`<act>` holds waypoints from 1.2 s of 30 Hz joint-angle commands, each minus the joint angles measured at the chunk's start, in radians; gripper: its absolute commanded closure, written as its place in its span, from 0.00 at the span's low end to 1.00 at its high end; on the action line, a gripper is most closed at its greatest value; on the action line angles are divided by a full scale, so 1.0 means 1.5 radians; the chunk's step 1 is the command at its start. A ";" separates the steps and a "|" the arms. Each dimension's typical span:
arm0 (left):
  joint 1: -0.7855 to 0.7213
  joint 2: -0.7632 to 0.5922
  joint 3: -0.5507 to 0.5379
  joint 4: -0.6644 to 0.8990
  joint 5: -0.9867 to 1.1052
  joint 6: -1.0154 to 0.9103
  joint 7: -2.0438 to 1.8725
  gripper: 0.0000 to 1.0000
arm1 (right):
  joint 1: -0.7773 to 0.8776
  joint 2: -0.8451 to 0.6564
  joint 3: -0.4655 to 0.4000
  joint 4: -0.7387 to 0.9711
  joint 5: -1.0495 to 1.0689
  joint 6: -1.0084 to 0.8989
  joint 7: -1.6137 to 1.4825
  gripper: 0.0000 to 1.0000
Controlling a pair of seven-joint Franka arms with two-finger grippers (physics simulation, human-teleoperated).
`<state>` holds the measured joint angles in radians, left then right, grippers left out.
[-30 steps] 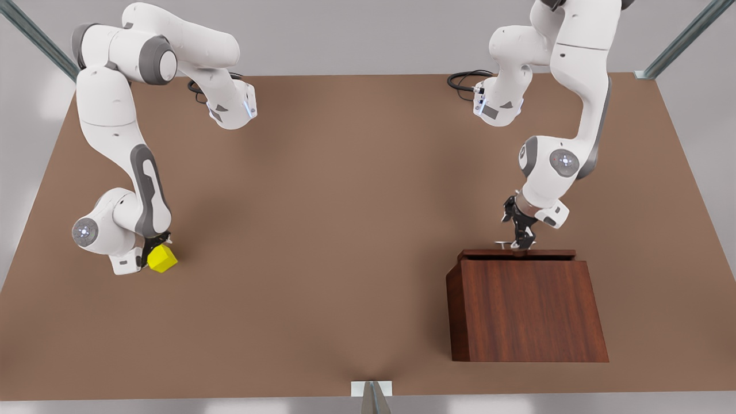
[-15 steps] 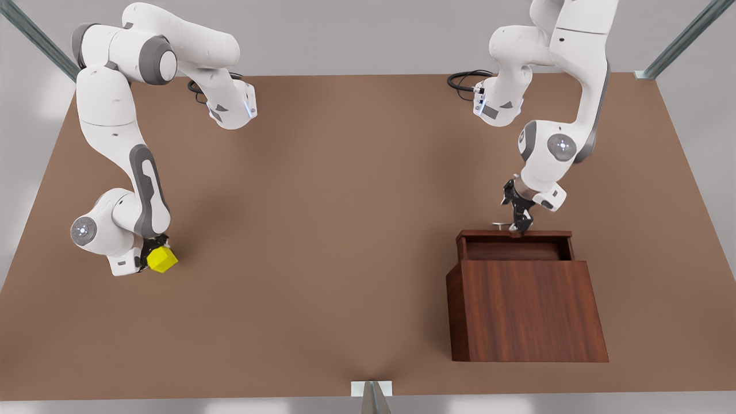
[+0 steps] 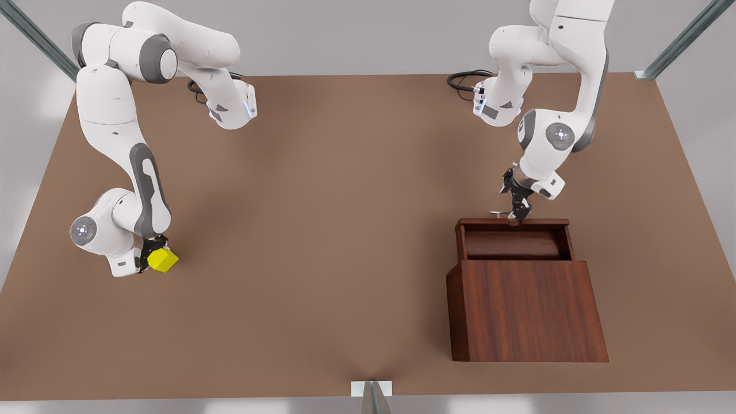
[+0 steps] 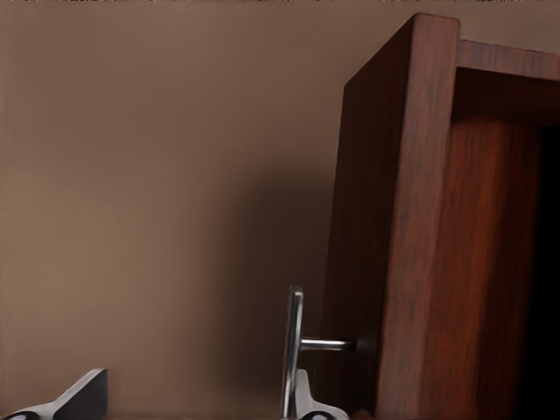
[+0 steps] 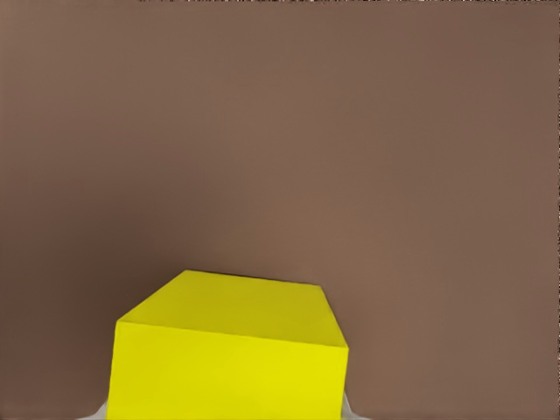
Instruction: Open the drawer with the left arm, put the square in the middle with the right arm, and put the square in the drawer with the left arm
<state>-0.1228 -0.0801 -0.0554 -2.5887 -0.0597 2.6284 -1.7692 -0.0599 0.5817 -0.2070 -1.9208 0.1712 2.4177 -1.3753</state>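
Between the right gripper's point(image 3: 154, 259) fingers sits the square point(image 3: 163, 260), clamped, at the front view's left. Farther off, the left gripper point(image 3: 516, 214) has its fingers wide open, one hooked behind the handle point(image 4: 294, 350) of the drawer point(image 3: 513, 238), which stands out from the cabinet point(image 3: 526, 310).
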 commanded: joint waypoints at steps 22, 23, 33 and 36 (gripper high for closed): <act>0.003 0.111 0.033 0.548 0.004 -0.523 0.804 0.00 | 0.392 0.163 0.158 0.397 -0.014 -0.094 0.704 0.28; 0.003 0.118 0.033 0.556 0.004 -0.524 0.862 0.00 | 0.423 0.193 0.144 0.436 -0.014 -0.094 0.741 0.28; -0.137 0.200 0.119 0.648 0.004 -0.579 1.225 0.00 | 0.531 0.307 0.142 0.561 -0.015 -0.056 1.086 0.28; -0.138 0.257 0.109 0.701 0.003 -0.599 1.320 0.00 | 0.549 0.226 0.137 0.435 -0.019 -0.051 1.157 0.28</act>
<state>-0.3322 0.2902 0.1101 -1.5512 -0.0541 1.7840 -0.6646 0.7615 0.9410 -0.0043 -1.2420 0.1550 2.3320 -0.3895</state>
